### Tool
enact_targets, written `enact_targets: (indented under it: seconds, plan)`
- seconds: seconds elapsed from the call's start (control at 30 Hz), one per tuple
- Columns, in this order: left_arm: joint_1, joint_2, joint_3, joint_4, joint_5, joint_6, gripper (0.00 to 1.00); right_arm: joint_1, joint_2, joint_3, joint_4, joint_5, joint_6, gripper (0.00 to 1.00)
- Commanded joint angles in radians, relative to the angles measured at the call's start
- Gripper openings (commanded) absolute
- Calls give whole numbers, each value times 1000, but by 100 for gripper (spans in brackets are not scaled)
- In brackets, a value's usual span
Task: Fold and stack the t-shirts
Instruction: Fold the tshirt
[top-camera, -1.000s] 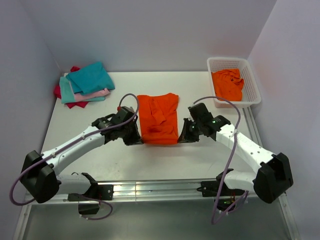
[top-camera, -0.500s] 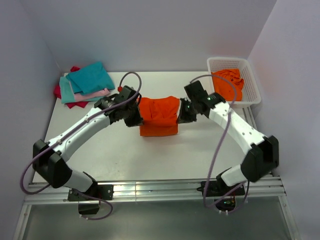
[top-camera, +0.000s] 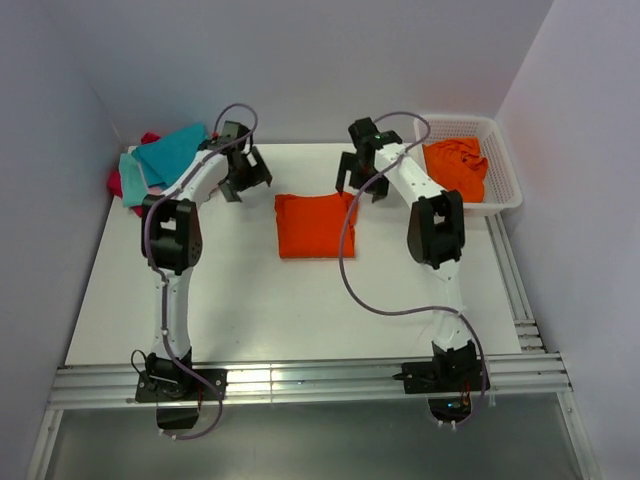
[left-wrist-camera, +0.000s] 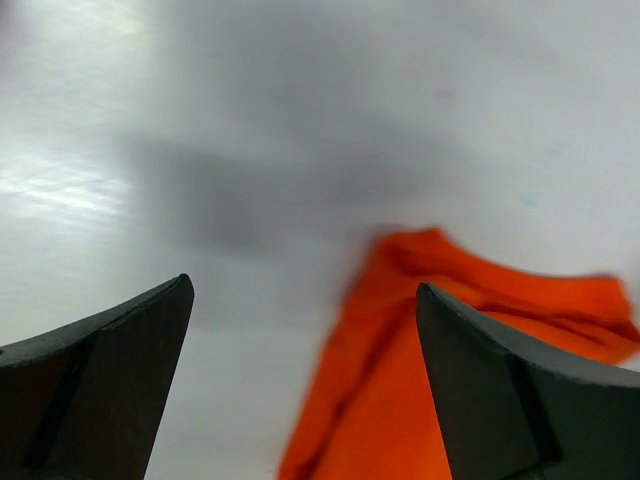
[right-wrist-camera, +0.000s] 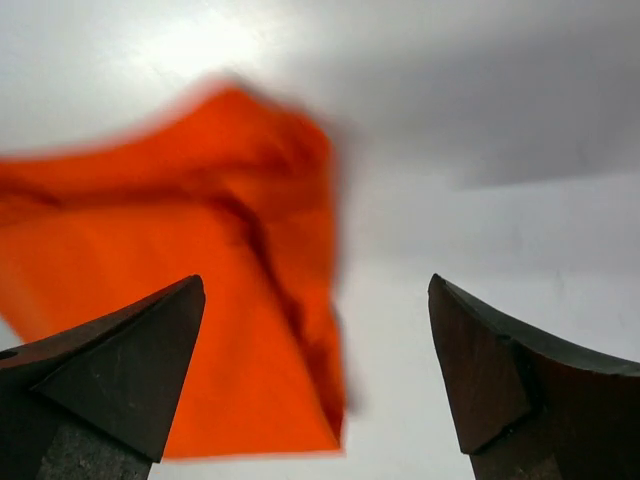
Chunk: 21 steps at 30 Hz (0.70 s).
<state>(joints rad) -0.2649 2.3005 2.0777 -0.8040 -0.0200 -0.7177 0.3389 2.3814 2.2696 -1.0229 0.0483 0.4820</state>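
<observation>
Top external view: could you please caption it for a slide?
Folded orange t-shirt mid-table; left gripper and right gripper open near its far corners; stacked tees left, basket right.

Left tool (top-camera: 245, 177) and right tool (top-camera: 362, 185) have let go, spread wide — the orange t-shirt (top-camera: 314, 226) now lies folded over.

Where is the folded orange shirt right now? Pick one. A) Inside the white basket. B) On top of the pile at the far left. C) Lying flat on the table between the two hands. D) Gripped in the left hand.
C: the folded orange shirt lies flat on the table, with the left hand and right hand both open and off it.
</observation>
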Motion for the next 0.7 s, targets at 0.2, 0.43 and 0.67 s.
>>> enact_targets:
  seconds: [0.2, 0.43, 0.67]
  plan:
    - [27, -485, -704, 387, 165, 78, 99, 2, -615, -795, 193, -11, 15, 100]
    - [12, -520, -993, 725, 362, 11, 100, 0, -812, -1108, 239, -21, 26, 100]
    - [-17, -412, -990, 795, 341, -14, 100, 0, -846, -1119, 193, -5, 20, 100]
